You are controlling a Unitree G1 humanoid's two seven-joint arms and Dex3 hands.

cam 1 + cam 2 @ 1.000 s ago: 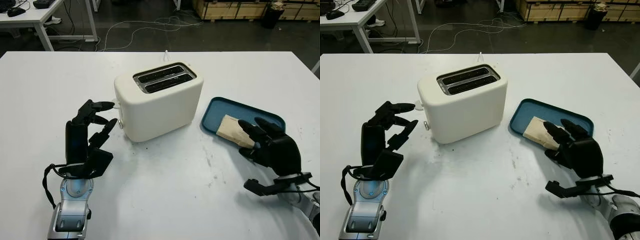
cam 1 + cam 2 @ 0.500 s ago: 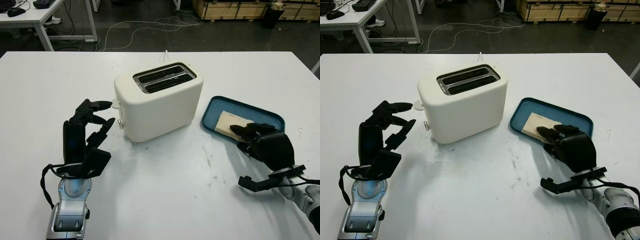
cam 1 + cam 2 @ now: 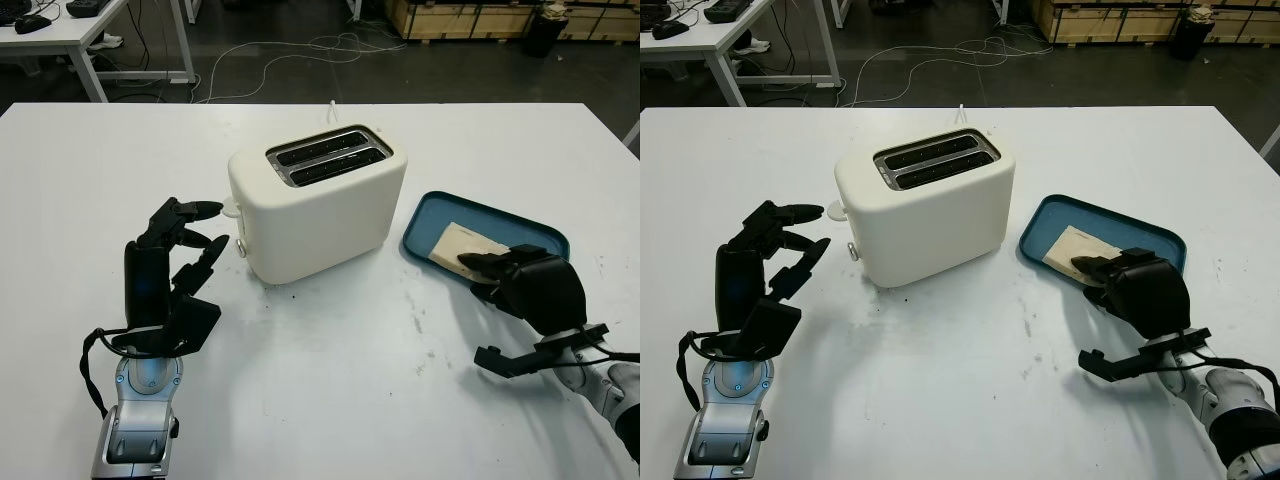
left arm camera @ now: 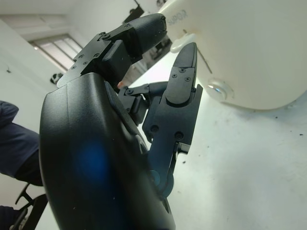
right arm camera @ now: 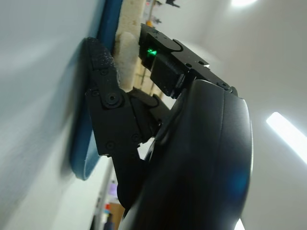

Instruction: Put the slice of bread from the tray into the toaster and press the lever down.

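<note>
Right hand (image 3: 528, 285) on near edge of bread slice (image 3: 468, 241), fingers pinching it, slice flat in blue tray (image 3: 430, 216) right of toaster (image 3: 318, 200). Left hand (image 3: 170, 262) open, left of toaster near lever (image 3: 233, 209). Slots up-left from slice.

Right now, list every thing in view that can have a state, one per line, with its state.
toaster: upright on the table, both slots empty.
lever: up, not pressed.
slice of bread: lying in the tray, right hand closing on its near edge.
tray: flat on the table, holding the bread.
right hand: fingers curled over the bread.
left hand: open, raised beside the lever.
</note>
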